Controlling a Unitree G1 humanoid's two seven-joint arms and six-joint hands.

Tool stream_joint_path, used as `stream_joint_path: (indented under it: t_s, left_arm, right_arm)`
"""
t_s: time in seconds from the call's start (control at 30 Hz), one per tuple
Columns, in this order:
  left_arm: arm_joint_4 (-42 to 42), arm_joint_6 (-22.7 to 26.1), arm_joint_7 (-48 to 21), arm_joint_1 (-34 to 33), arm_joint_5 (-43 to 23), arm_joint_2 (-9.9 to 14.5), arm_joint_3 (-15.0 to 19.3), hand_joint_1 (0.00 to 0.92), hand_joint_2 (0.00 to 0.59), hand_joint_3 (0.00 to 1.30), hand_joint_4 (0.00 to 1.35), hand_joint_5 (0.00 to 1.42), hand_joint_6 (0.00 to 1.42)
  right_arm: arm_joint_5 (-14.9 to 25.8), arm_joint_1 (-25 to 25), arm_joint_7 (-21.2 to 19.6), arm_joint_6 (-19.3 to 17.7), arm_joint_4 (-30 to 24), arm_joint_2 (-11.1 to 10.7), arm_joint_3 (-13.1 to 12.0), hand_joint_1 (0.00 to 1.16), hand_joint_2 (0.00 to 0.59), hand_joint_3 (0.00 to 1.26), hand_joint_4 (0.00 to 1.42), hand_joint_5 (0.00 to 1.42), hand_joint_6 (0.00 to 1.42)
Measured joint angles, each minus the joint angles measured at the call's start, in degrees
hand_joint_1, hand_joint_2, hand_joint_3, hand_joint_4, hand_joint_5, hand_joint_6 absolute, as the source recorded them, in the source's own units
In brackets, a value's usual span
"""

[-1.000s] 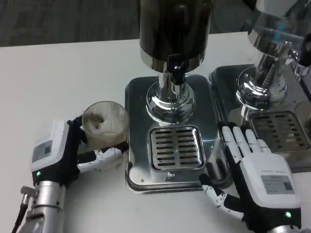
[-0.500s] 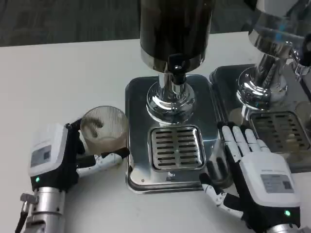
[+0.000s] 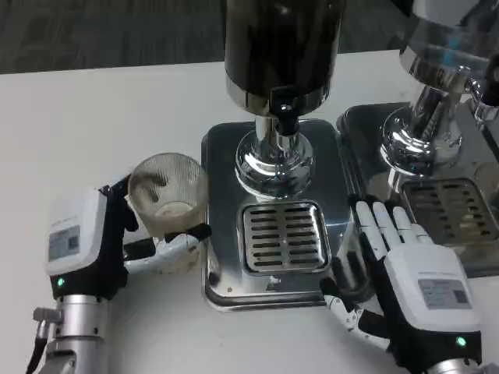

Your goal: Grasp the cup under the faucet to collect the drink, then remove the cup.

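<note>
With my left hand (image 3: 93,241) wrapped around the cup (image 3: 166,199) just left of the drip tray (image 3: 284,236) and my right hand (image 3: 413,273) flat, fingers spread, I risk clipping the tray's edge.

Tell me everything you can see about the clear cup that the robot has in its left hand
The cup is a clear, ribbed tumbler that looks like plastic or glass, standing roughly upright with its open mouth up. It looks empty, though a thin layer at the bottom cannot be ruled out. The left hand grips it from the left, with fingers curled across its lower front. It sits left of the dispenser's steel base and drip grate, not under the faucet.
</note>
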Motion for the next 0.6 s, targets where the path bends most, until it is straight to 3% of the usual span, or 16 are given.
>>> stream_joint_path:
  t_s: [0.27,0.6]
  left_arm:
    - [-2.2,-1.7,0.4,-0.4,3.3,-0.3,-1.8,0.616,0.000,0.71,0.82,1.01,1.26]
    - [-1.3,-2.2,-2.0,-5.5,6.5,-3.5,-6.4,0.618,0.000,0.72,0.83,1.01,1.27]
  right_arm:
    - [1.6,0.0,0.4,-0.9,0.0,-0.4,0.0,0.40,0.361,0.00,0.00,0.00,0.10]
    - [1.5,0.8,0.4,-0.5,-1.0,-0.4,0.0,0.39,0.360,0.00,0.00,0.00,0.10]
